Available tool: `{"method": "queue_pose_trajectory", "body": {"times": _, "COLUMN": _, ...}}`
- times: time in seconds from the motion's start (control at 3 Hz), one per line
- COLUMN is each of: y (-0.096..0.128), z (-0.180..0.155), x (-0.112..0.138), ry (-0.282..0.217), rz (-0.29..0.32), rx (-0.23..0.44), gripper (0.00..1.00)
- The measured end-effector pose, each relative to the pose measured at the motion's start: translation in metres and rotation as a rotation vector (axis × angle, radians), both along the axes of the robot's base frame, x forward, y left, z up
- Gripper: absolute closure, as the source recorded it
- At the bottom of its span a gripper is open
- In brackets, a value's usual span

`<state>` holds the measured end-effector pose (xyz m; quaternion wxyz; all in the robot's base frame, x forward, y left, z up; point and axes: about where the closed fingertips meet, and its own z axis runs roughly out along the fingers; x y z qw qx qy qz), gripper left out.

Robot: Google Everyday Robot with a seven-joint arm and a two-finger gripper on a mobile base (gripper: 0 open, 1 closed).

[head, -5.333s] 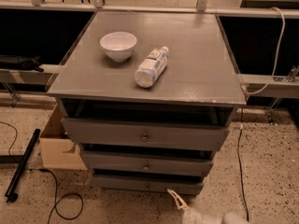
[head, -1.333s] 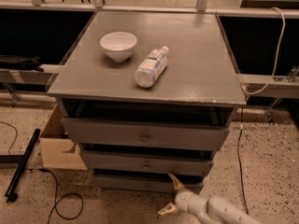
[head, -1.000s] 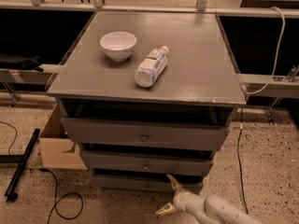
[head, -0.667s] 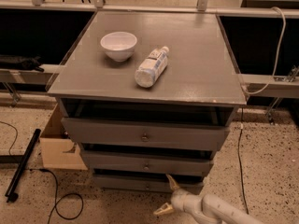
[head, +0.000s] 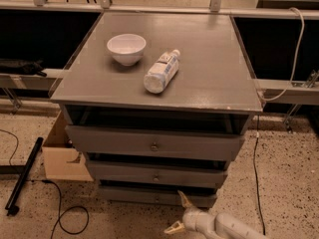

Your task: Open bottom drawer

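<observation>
Speckled floor (head: 289, 183) all round, and in the middle of it a grey cabinet (head: 209, 59) with a white bowl (head: 126, 48) and a plastic bottle (head: 161, 71) lying on its side on the top, a cardboard box (head: 62, 158) tucked against its left flank. Three drawer fronts step down the face: the widest drawer (head: 109, 142) on top, the mid-sized drawer (head: 119, 173) under it, and right down at floor level the bottom drawer (head: 134, 195), the narrowest of the lot, looking shut or very nearly so. And there is the gripper (head: 178, 214), low at the bottom edge of the view, reaching in from the right on its pale arm (head: 234, 228), fingers (head: 185, 200) splayed wide with nothing between them. The upper fingertip pokes up to the upper edge of the bottom drawer's front, a little right of centre; whether it touches the wood, I can't tell. Here's what matters now: the drawer front runs left to right across the view, and its knob, which I can barely make out, should sit at the centre of that panel, so up and to the left of where the spread jaws hang. By my reckoning the tool is too low and too far right, and needs to slide that way and close round the knob before any pull towards the camera can begin. Nothing gripped yet, and the opening itself not started.
</observation>
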<state>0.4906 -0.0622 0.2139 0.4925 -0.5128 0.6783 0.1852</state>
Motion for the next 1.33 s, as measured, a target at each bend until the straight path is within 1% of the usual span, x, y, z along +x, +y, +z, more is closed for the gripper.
{"method": "queue_pose_trajectory", "body": {"times": 0.33, "y": 0.004, "z": -0.002, "x": 0.002, "ry": -0.024, "rz": -0.012, "rx": -0.051, "gripper": 0.00}}
{"method": "queue_pose_trajectory", "body": {"times": 0.67, "y": 0.025, "z": 0.000, "x": 0.001, "ry": -0.127, "rz": -0.012, "rx": -0.168, "gripper": 0.00}}
{"method": "queue_pose_trajectory", "body": {"times": 1.0, "y": 0.045, "z": 0.002, "x": -0.001, "ry": -0.252, "rz": -0.024, "rx": -0.291, "gripper": 0.00}}
{"method": "queue_pose_trajectory", "body": {"times": 1.33, "y": 0.030, "z": -0.005, "x": 0.008, "ry": -0.255, "rz": -0.065, "rx": -0.359, "gripper": 0.00}}
